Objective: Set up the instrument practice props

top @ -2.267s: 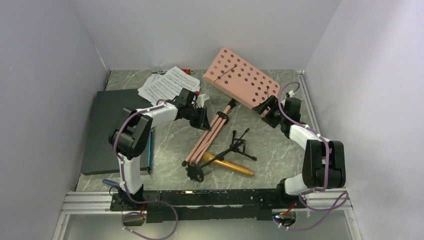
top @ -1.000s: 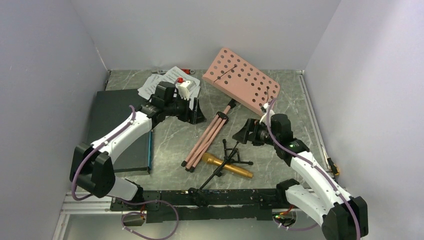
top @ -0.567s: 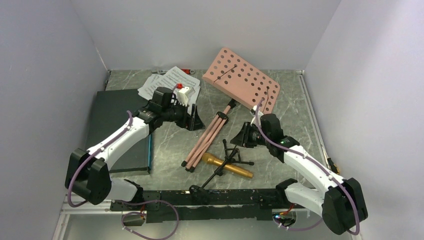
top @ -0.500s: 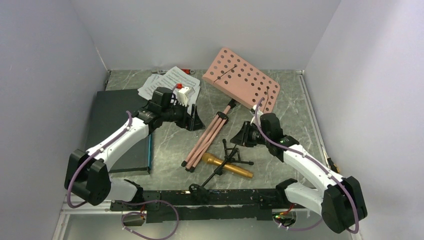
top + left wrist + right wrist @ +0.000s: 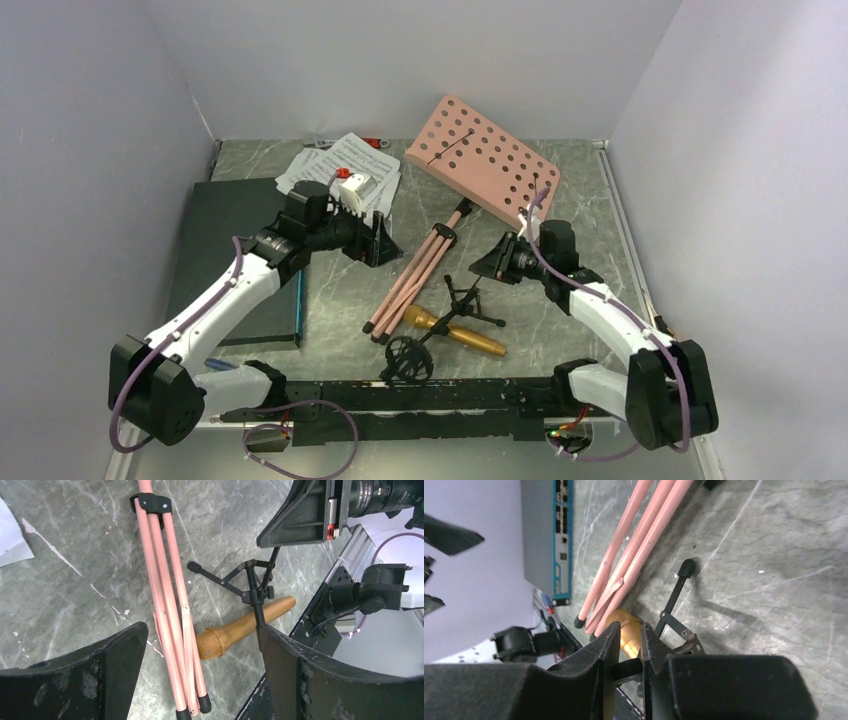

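1. Lying low at mid-table, near the front edge, the small black tripod mic stand (image 5: 465,303) is noted with its legs splayed and its pole running toward the arm bases. The pole crosses over the gold handheld microphone (image 5: 465,335).
2. One thin black leg of the mic stand is seen clamped between the narrow-set fingers of the right gripper (image 5: 487,266). The wrist view shows the rod pinched there.
3. The microphone is recorded flat on the marbled table (image 5: 580,200), with its mesh head just beside the feet of the pink legs and its handle pointing toward the right arm.
4. The pink perforated music stand (image 5: 485,165) is observed on its side, not upright. Its holed desk is at the far right of centre, and its tripod legs are folded together and stretched toward the near edge.
5. The white sheet-music pages (image 5: 340,165) are noted fanned loosely at the far left of centre, well apart from the mic stand.
6. The left gripper (image 5: 380,240) is seen released, with its fingers spread wide and nothing between them. It hovers just left of the folded pink legs.
7. A dark flat rectangular case (image 5: 220,255) is recorded along the left side of the table, beneath the left arm.
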`<state>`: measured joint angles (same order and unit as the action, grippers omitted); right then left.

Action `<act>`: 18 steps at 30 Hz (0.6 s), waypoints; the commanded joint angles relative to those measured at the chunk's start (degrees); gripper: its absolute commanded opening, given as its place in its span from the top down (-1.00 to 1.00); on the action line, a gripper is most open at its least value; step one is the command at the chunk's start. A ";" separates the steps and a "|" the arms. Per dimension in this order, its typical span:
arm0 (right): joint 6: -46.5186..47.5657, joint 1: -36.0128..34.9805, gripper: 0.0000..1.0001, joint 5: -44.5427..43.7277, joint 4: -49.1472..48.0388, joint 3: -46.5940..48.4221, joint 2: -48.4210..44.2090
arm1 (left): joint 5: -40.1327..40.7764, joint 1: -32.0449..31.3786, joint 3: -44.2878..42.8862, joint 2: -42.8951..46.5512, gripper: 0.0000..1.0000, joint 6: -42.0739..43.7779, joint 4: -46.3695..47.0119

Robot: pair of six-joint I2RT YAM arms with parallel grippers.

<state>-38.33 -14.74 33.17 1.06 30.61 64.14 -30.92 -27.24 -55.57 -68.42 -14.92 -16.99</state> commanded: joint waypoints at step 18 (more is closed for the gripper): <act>-12.87 18.47 1.00 19.41 -24.85 -8.98 22.06 | -1.62 0.69 11.46 13.41 -0.87 0.77 14.86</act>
<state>-51.31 2.11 51.57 -23.40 25.89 81.12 -24.51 -26.70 -45.76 -55.00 -16.82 -10.00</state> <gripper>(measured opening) 0.229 0.932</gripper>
